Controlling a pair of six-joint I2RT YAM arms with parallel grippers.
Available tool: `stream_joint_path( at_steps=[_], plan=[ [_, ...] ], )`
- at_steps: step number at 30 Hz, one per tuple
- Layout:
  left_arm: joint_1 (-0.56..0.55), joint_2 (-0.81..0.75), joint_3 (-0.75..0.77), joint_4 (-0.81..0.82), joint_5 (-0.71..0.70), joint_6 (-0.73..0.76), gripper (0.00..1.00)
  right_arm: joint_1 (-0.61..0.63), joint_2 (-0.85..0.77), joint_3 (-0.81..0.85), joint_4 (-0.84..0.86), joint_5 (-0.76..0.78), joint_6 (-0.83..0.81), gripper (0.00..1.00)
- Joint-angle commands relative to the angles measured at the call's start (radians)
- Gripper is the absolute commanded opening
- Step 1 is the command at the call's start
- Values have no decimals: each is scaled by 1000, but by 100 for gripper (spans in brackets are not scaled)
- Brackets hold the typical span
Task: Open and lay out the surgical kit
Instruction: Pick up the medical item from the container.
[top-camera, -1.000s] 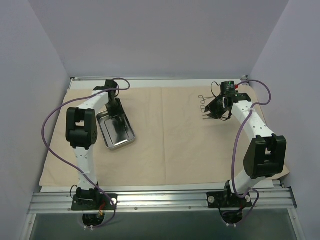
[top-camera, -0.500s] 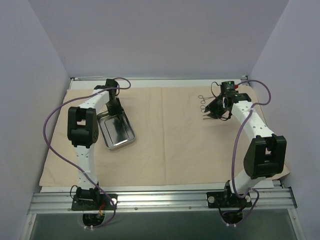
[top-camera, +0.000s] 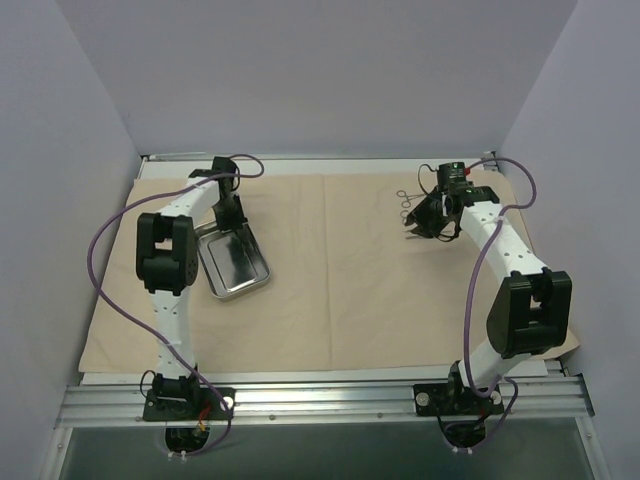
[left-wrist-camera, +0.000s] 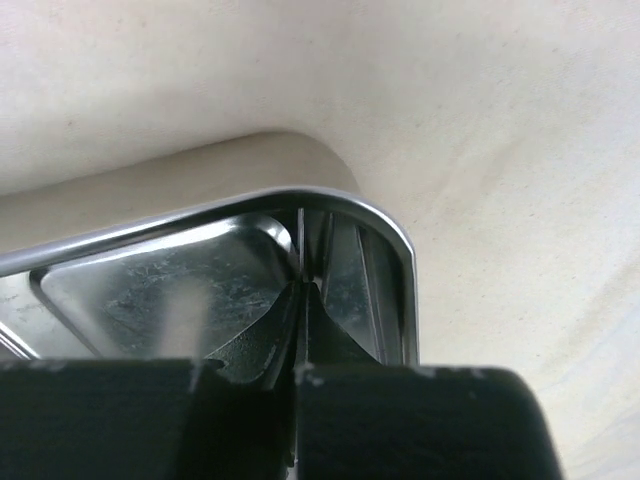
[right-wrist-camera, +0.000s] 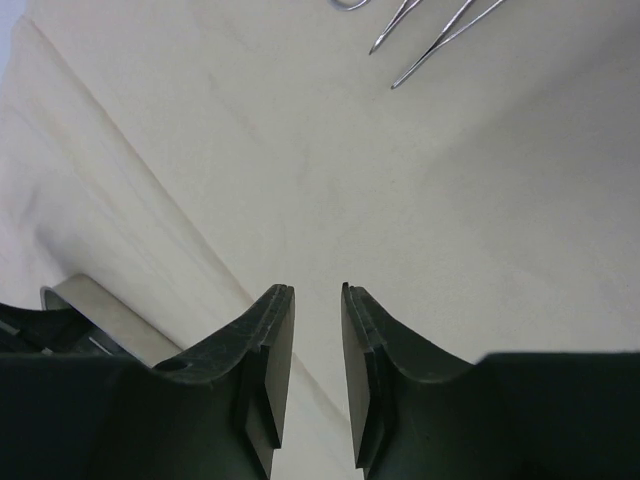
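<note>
Cloth wrap (top-camera: 340, 290) already opened, spread flat across the middle; steel tray (top-camera: 243, 270) out at middle left; thin instruments (top-camera: 403, 205) laid at upper right; left claw (top-camera: 231, 227) squeezed together inside the tray corner; right claw (top-camera: 411, 234) slightly apart, empty; probably only tidying left.

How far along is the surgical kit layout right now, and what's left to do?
Done: the cloth wrap lies open and flat, with thin instruments out on its far right. In hand: the left gripper is shut inside the corner of the steel tray. The right gripper hangs open and empty near the instruments. Left, probably: placing the tray and arranging the instruments.
</note>
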Motion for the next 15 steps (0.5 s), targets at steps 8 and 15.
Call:
stream_joint_path(
  at_steps=[8, 15],
  plan=[
    [6, -287, -160, -16, 104, 95, 2, 136, 79, 154, 54, -189, -227, 34],
    [6, -522, -312, 79, 427, 75, 2, 199, 40, 83, 316, -545, -289, 53]
  ],
)
